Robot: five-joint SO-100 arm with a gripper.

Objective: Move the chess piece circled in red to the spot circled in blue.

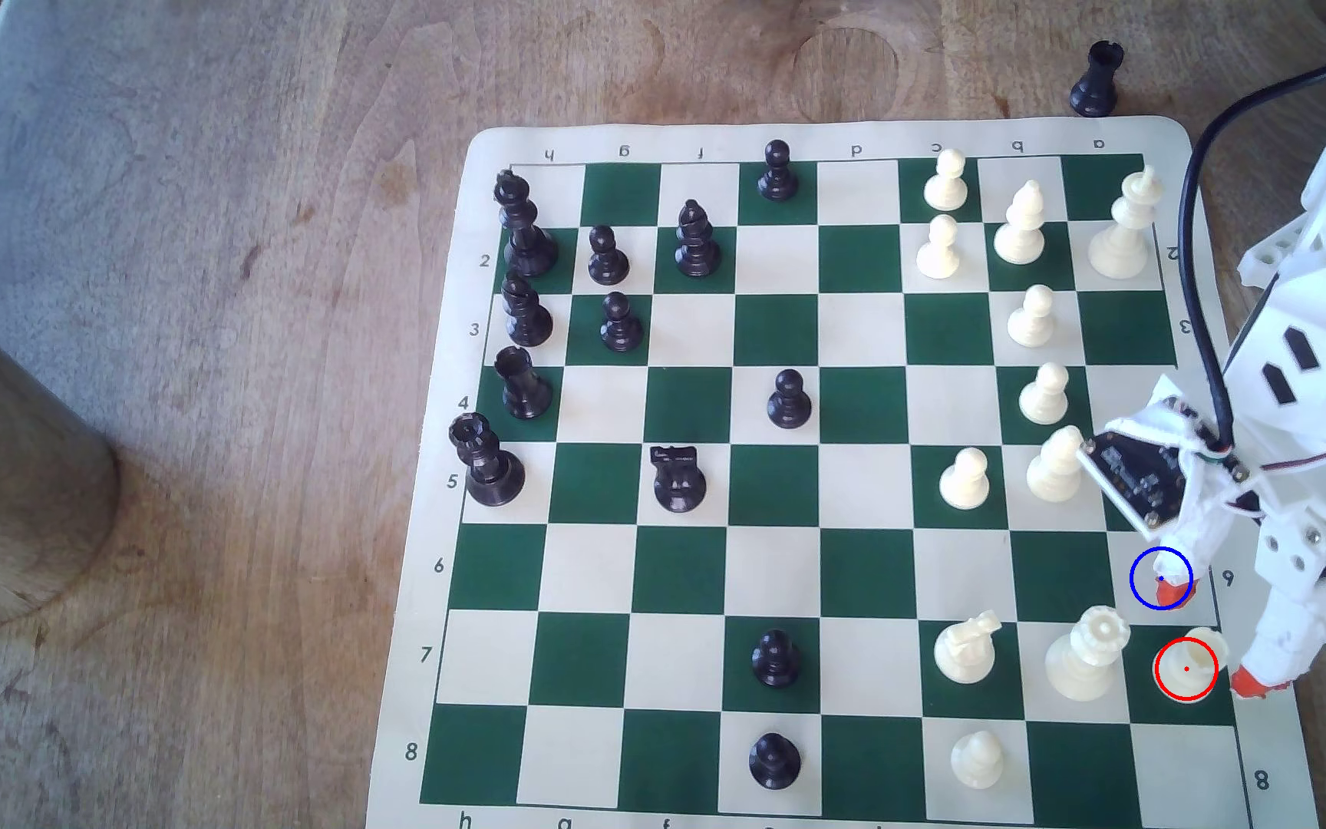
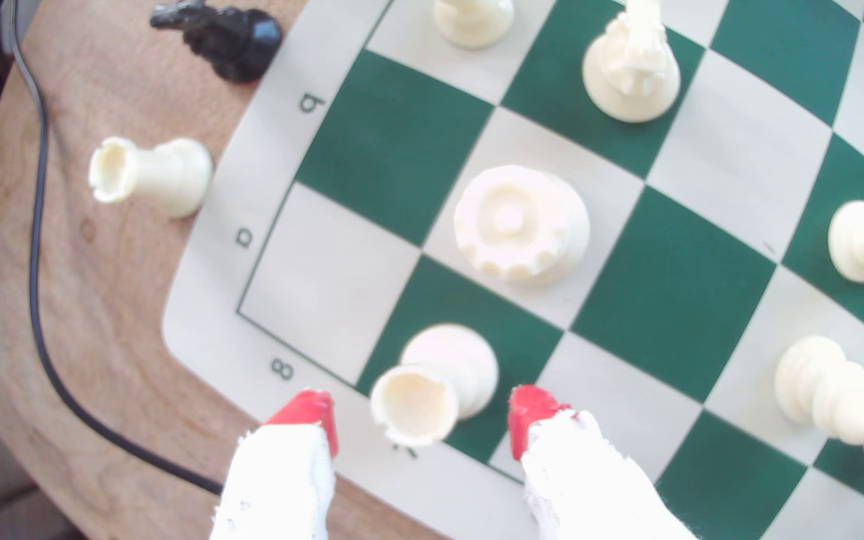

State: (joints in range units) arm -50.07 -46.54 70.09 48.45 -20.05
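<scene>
Gripper (image 2: 422,415) straddles the rook (image 2: 432,387): one red fingertip (image 2: 310,413) on each side, jaws apart, and a gap shows on both sides in the wrist view, so nothing is gripped yet. You are at the pre-grasp step, by my reading.

Rook stands upright on the green square ringed in red, rook (image 1: 1194,665) at the board (image 1: 436,478) edge on the exterior view's right, row 7. One tip is over the board's white border beside it; the other sits inside the blue ring.

Target square (image 1: 1146,570) is the cream square directly next to the rook's, row 6, same file. It carries no piece.

Next move, as I judge it: lower a little if the tips are not yet below the rim, close on the stem, lift clear, shift one square, set down.

Watch the queen (image 1: 1086,650) just beside the rook, one square inward. A loose rook (image 2: 152,174) and a black piece (image 2: 227,39) lie off the board, farther out.
</scene>
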